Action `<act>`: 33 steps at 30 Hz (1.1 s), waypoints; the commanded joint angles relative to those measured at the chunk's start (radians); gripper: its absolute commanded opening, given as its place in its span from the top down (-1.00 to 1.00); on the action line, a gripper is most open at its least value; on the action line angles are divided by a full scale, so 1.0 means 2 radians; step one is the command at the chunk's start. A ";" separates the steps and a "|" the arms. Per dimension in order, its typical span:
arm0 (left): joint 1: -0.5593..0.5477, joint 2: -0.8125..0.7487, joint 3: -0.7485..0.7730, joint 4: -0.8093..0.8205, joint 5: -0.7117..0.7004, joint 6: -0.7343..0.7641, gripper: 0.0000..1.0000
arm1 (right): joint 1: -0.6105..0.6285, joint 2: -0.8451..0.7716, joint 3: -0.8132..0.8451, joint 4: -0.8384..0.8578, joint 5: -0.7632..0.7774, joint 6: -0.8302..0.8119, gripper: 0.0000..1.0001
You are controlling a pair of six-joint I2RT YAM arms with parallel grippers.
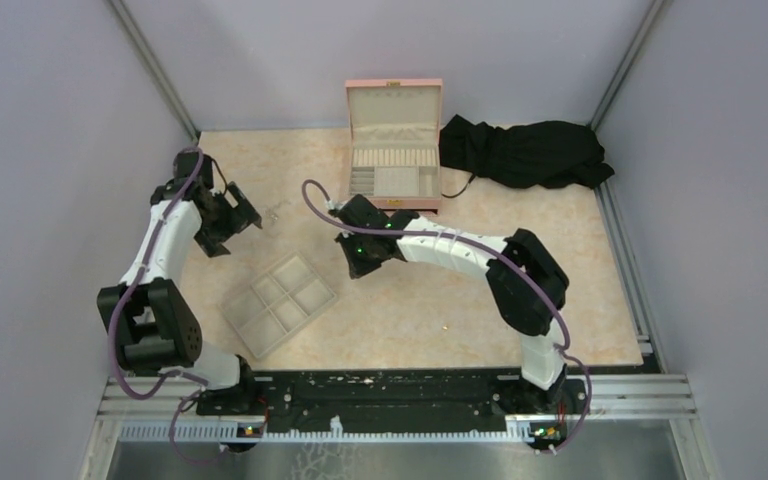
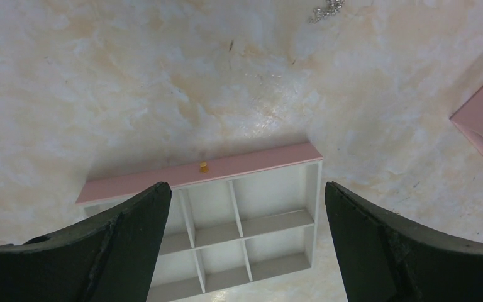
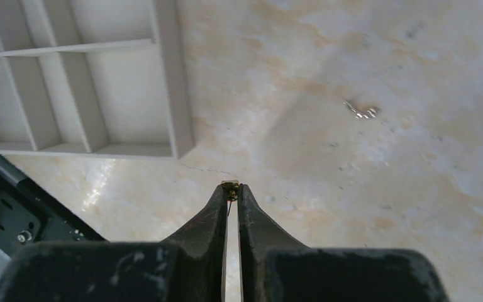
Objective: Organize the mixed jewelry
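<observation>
Gold-coloured jewelry speck (image 3: 229, 184), lower centre of the right wrist view, pinched in the closed right gripper (image 3: 231, 189); left gripper (image 2: 245, 187) gapes empty. Release is best made low and steady over one cell of the beige six-compartment tray (image 3: 176, 94).

robotics lab cell: plain grey wall panels (image 1: 50, 120) are enclosing a marble-patterned bench (image 1: 440, 320); left arm (image 1: 165, 235) and right arm (image 1: 455, 250) are sitting bolted to a metal rail (image 1: 630, 398) at its near edge.
</observation>
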 commanded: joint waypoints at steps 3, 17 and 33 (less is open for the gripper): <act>0.030 -0.023 -0.004 -0.014 0.030 -0.006 -0.96 | 0.037 0.041 0.089 0.033 -0.046 -0.050 0.98; 0.037 -0.031 -0.007 -0.017 0.026 -0.002 -0.96 | 0.055 0.104 0.171 0.011 -0.051 -0.063 0.25; -0.119 -0.105 -0.062 0.019 0.011 0.002 -0.96 | -0.029 -0.160 -0.097 -0.021 0.130 0.067 0.24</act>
